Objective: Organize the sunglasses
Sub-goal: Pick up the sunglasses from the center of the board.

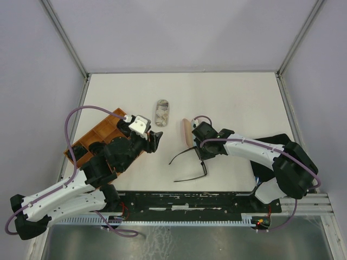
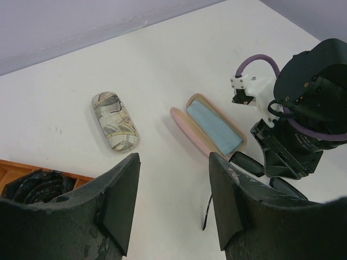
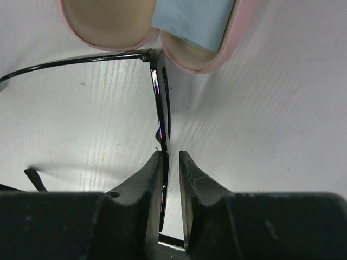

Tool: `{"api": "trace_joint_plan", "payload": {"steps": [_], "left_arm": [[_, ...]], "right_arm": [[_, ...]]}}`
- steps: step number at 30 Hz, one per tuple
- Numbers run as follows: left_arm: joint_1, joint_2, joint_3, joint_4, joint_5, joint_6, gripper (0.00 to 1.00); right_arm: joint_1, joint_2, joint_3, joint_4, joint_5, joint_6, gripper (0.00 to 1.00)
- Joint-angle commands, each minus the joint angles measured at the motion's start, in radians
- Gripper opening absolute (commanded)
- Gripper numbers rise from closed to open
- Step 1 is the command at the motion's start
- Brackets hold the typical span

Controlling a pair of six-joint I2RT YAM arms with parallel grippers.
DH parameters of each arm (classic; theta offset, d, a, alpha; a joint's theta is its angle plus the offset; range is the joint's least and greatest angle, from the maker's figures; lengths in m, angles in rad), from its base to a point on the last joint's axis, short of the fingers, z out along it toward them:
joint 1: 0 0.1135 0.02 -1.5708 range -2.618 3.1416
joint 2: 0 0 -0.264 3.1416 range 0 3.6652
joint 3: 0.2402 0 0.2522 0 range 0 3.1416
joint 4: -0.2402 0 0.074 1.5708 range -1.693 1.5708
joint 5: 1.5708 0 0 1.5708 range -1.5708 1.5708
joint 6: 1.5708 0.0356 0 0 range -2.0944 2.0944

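- The right gripper (image 3: 171,157) has its two fingers pressed almost together, with only a thin slit between them. In this slit is the front of the sunglasses (image 3: 162,108), not yet pinched.
- The frame stands on its edge between the fingers and runs straight ahead from the fingertips. Its far corner lies just beside the open pink case (image 3: 103,24); I cannot tell if they touch.
- The pink case is right in front of this gripper, open in two halves. A blue cloth (image 3: 192,19) lies in the half on the right.
- The left gripper (image 2: 173,179) is spread wide and holds nothing. Only the white table (image 2: 162,65) and the tip of a sunglasses arm show between its fingers.
- Ahead of the left gripper and a little to its left lies a closed patterned case (image 2: 115,121). At its left side is an orange tray (image 2: 16,165).
- Something dark and round sits in the tray, but it is half hidden behind the left finger and I cannot make it out.
- In the top view the right gripper covers only part of the front of the sunglasses, so the rest of it and the two arms show below it.
- In the right wrist view the lower part of the frame disappears between the fingers. One arm of the sunglasses is cut off at the left edge of the picture.
- The sunglasses have a thin, shiny black frame and slim arms, unfolded and spread apart. From the left wrist view the lenses look dark.
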Motion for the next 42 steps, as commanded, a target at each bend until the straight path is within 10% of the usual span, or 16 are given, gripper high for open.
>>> {"api": "trace_joint_plan", "payload": {"steps": [1, 26, 42], "left_arm": [[0.005, -0.01, 0.008, 0.052, -0.008, -0.06, 0.61], [0.006, -0.001, 0.005, 0.045, -0.003, -0.079, 0.61], [0.006, 0.265, 0.116, -0.026, -0.101, -0.394, 0.68]], "right_arm": [[-0.004, -0.013, 0.009, 0.028, 0.003, -0.021, 0.26], [-0.002, 0.013, 0.003, 0.025, -0.001, -0.043, 0.07], [0.137, -0.365, -0.156, 0.232, 0.277, -0.063, 0.0]]}}
